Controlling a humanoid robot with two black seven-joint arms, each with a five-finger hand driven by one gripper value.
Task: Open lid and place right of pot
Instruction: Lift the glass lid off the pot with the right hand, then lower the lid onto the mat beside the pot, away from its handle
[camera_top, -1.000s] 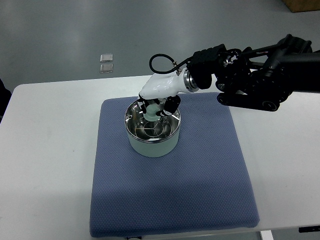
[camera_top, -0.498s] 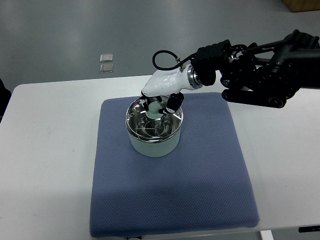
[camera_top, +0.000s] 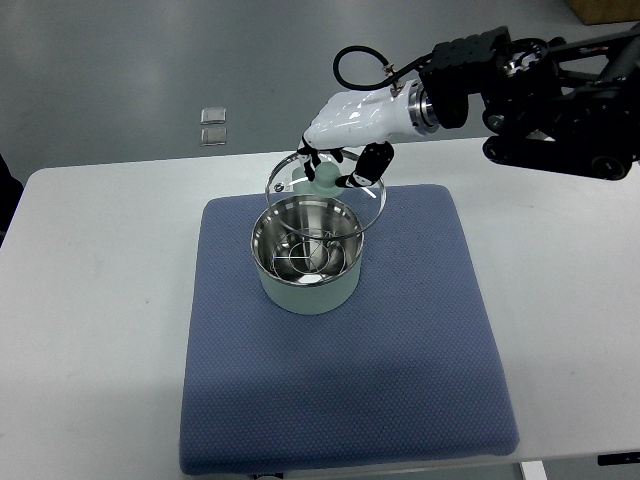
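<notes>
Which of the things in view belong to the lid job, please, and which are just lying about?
Part of the job: the pot; the glass lid, lifted clear of it; the right hand gripping the lid's knob; the blue mat.

Lying about: two small clear packets on the floor beyond the table.

A glossy white shell is seen on the right hand (camera_top: 340, 165), from which short black fingers (camera_top: 367, 165) with dark joints are extended. The shell is joined through a bright metal ring (camera_top: 416, 105) to a black forearm (camera_top: 545, 85), which is built from blocky housings, exposed linkages and rounded motor casings, with small silver fasteners visible on them. A thin black cable (camera_top: 358, 68) is looped above the wrist and is run from the white shell back to the dark forearm.
</notes>
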